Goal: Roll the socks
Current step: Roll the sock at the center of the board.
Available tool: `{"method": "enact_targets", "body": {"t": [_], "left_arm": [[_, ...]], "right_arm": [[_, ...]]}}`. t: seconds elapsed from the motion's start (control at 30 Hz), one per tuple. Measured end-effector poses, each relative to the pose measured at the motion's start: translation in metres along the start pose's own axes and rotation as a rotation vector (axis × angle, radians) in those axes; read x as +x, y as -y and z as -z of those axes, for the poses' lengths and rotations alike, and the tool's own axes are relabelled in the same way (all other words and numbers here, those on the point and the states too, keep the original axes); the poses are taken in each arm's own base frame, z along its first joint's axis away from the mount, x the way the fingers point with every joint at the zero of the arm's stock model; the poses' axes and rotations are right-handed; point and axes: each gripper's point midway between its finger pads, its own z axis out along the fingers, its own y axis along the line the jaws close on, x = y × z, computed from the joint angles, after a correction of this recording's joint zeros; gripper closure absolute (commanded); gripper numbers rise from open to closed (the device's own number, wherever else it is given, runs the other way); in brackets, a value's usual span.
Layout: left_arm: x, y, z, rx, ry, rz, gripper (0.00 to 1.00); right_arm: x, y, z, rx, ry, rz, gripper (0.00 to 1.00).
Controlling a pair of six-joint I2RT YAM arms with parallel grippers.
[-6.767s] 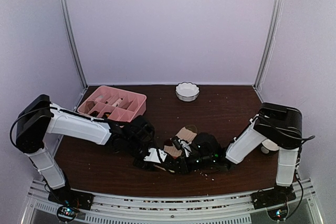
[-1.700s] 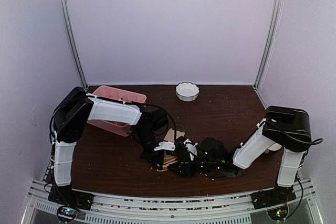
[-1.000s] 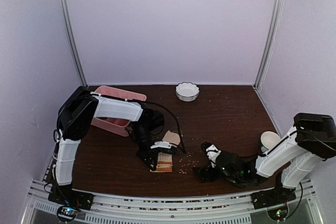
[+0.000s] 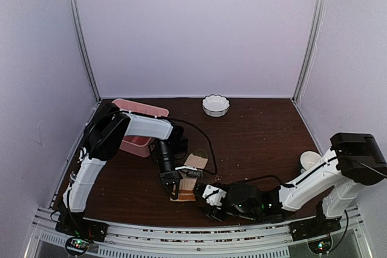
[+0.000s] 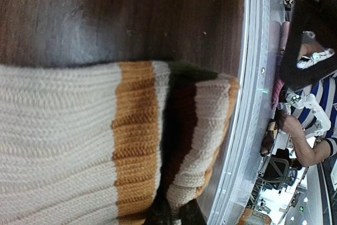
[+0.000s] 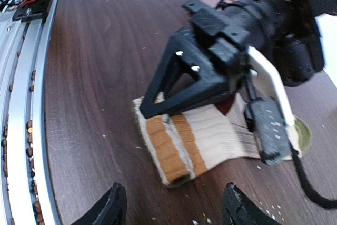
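The socks [image 4: 187,189] lie as a folded cream bundle with orange-brown stripes near the table's front middle, and a tan stretch [image 4: 195,161] runs behind it. My left gripper [image 4: 174,189] points down on the bundle's left edge. In the left wrist view its dark fingertips [image 5: 158,215] pinch the knit fold [image 5: 131,140], so it is shut on the socks. My right gripper [image 4: 211,201] lies low just right of the bundle. In the right wrist view it [image 6: 174,209] is open, and the striped fold [image 6: 179,146] lies just ahead of it, under the left gripper [image 6: 145,110].
A pink tray [image 4: 134,144] sits at the back left, partly behind my left arm. A white scalloped bowl [image 4: 216,105] stands at the back centre and a white cup [image 4: 309,161] at the right edge. Crumbs dot the brown table [image 4: 260,137]. The metal rail [image 6: 21,104] borders the front.
My right gripper has swung left from the right side to just beside the socks, and its jaws have narrowed a little. My left gripper keeps its hold on the fold.
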Motion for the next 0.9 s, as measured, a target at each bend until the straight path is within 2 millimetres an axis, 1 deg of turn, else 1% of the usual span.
{"method": "enact_targets", "body": {"t": [0.1, 0.2, 0.33, 0.47, 0.57, 0.6, 0.67, 0.77, 0.83, 0.9], "left_arm": [[0.000, 0.000, 0.001, -0.004, -0.003, 0.007, 0.97], [0.000, -0.001, 0.001, -0.008, -0.005, 0.007, 0.96], [0.000, -0.001, 0.001, -0.009, -0.006, 0.008, 0.96], [0.000, -0.001, 0.001, -0.009, -0.007, 0.007, 0.96], [0.000, -0.001, 0.002, -0.011, -0.008, 0.007, 0.95], [0.001, -0.001, 0.002, -0.012, -0.009, 0.007, 0.94], [0.001, -0.001, 0.002, -0.014, -0.011, 0.006, 0.90], [0.001, -0.002, 0.002, -0.016, -0.013, 0.006, 0.80], [0.001, 0.000, 0.002, -0.012, -0.009, 0.006, 0.71], [0.001, 0.003, 0.004, -0.022, 0.001, -0.004, 0.61]], "right_arm": [[0.002, -0.021, -0.022, -0.081, -0.035, 0.120, 0.48], [0.004, -0.030, -0.038, -0.133, -0.052, 0.189, 0.52], [0.008, -0.027, -0.052, -0.168, -0.080, 0.239, 0.57], [0.010, -0.022, -0.061, -0.185, -0.103, 0.279, 0.61], [0.013, -0.019, -0.064, -0.197, -0.119, 0.292, 0.69], [0.014, -0.020, -0.066, -0.204, -0.126, 0.300, 0.74], [0.016, -0.018, -0.068, -0.210, -0.134, 0.304, 0.81], [0.018, -0.017, -0.070, -0.224, -0.145, 0.293, 0.92], [0.018, -0.017, -0.070, -0.235, -0.144, 0.284, 0.98], [0.018, -0.018, -0.070, -0.246, -0.142, 0.267, 1.00]]}}
